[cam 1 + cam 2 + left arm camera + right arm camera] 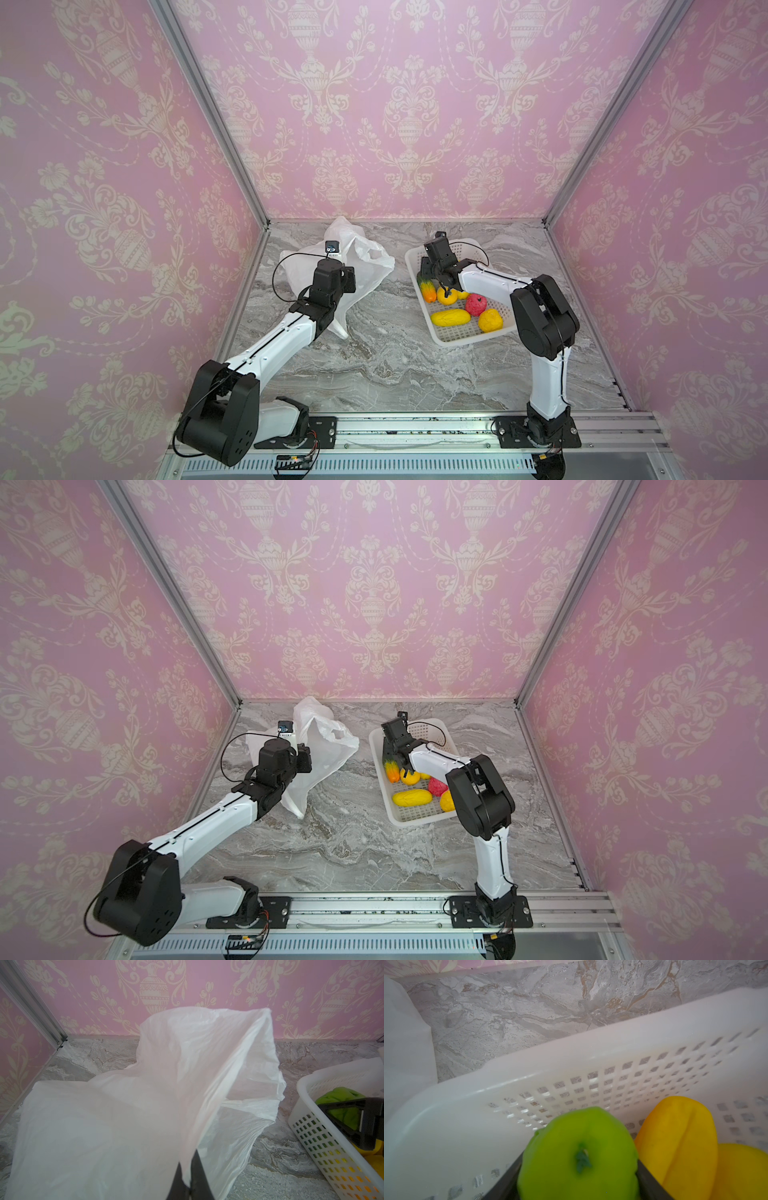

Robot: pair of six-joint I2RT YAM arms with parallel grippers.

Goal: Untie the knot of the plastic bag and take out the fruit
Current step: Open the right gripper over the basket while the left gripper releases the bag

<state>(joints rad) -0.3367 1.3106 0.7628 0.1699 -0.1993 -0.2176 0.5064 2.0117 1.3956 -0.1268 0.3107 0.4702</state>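
White plastic bag (370,262), pink damask wallpaper (411,124)

Back wall (411,104) and both side walls (83,208) carry pink wallpaper with a cream damask of urns, garlands and flowers. Bare aluminium posts (209,108) run up the two back corners; a ribbed aluminium rail (415,428) crosses the near edge. The tabletop (395,374) is grey, marble-veined with brownish streaks, under soft, even light.

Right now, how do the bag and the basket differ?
The bag is thin crumpled film, pinched by the left gripper; the basket is rigid, perforated and sits flat on the table. The basket holds the fruit; none shows in the bag. Both are white plastic.
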